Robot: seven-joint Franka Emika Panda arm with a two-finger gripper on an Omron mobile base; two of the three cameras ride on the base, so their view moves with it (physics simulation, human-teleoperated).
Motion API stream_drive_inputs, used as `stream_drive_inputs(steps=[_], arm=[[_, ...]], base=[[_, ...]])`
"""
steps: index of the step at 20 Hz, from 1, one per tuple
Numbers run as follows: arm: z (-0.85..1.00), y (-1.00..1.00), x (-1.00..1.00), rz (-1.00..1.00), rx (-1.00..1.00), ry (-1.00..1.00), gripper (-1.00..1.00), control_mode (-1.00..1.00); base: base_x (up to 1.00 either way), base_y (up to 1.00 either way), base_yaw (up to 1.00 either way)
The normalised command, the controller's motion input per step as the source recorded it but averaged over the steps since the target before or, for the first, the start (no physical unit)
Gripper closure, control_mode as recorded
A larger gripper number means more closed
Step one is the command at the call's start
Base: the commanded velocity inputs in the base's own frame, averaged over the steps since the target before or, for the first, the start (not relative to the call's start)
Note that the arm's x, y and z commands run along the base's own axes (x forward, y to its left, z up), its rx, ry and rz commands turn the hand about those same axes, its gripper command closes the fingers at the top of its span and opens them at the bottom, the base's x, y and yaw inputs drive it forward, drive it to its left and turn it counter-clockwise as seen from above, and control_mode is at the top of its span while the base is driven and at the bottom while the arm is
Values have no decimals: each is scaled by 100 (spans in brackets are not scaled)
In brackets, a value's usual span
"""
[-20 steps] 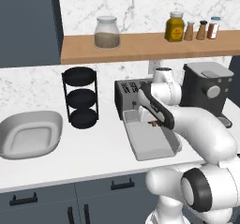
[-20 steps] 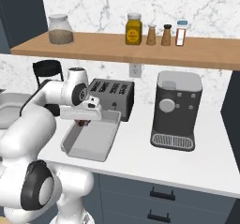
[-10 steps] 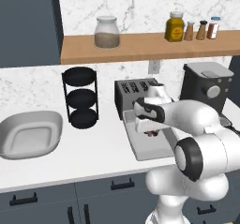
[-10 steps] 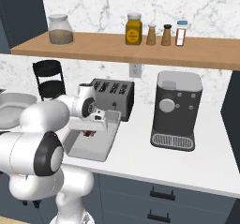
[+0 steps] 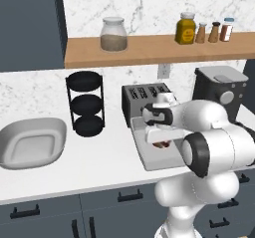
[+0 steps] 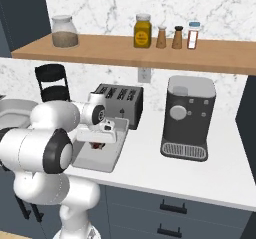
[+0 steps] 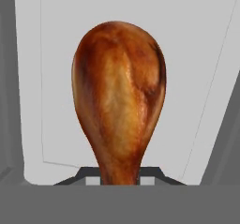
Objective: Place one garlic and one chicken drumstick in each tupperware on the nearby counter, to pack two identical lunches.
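Claw (image 7: pixel 120 174) clamped on thin bone end of chicken drumstick (image 7: pixel 119 96), plump end hanging over floor of rectangular tupperware (image 5: pixel 149 155). Tray sits on white table (image 5: pixel 99 165) just in front of toaster (image 5: pixel 144 96). Oval tupperware (image 5: pixel 31 141) well left of toaster, beyond black tiered rack (image 5: pixel 86 104).

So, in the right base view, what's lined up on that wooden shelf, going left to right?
Glass jar → yellow jar → brown shaker → dark-topped shaker → white bottle with a red label.
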Motion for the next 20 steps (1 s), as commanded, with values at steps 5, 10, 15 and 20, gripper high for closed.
stream_drive_inputs(steps=[5,10,15,20], arm=[[0,-32,24,-6,0,11,100,-100],[0,-8,12,-3,0,11,100,-100],[-20,0,8,-2,-2,5,100,-100],[-11,0,0,-1,0,2,100,-100]], base=[[0,0,0],[0,0,0],[0,0,0],[0,0,0]])
